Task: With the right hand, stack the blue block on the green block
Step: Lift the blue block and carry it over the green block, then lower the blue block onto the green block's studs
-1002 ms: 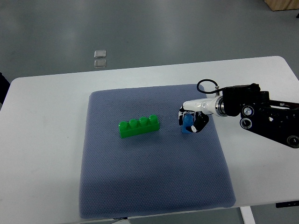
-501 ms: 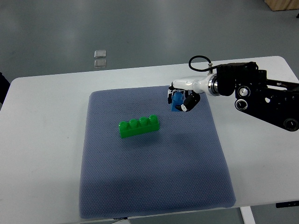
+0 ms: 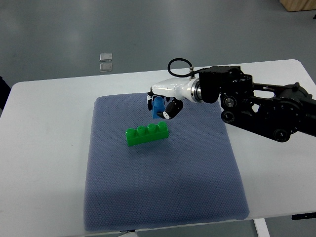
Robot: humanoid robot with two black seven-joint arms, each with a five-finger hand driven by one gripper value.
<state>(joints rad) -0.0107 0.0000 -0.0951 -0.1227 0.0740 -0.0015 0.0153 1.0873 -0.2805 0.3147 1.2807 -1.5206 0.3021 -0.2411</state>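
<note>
A long green block [image 3: 146, 134] with several studs lies on the blue-grey mat [image 3: 163, 197], left of centre. My right hand [image 3: 160, 107] hangs just above and behind the green block's right end, its fingers shut on a small blue block [image 3: 158, 107]. The blue block is lifted off the mat and does not touch the green one. The black right arm [image 3: 256, 106] reaches in from the right edge. No left arm shows.
The mat covers the middle of a white table [image 3: 44, 148]. Two small clear squares [image 3: 105, 61] lie on the grey floor beyond the table's far edge. A dark shape touches the far left edge of the picture.
The right hand has lifted the blue block off the mat and carried it left, from the mat's right side to just above the green block's right end.
</note>
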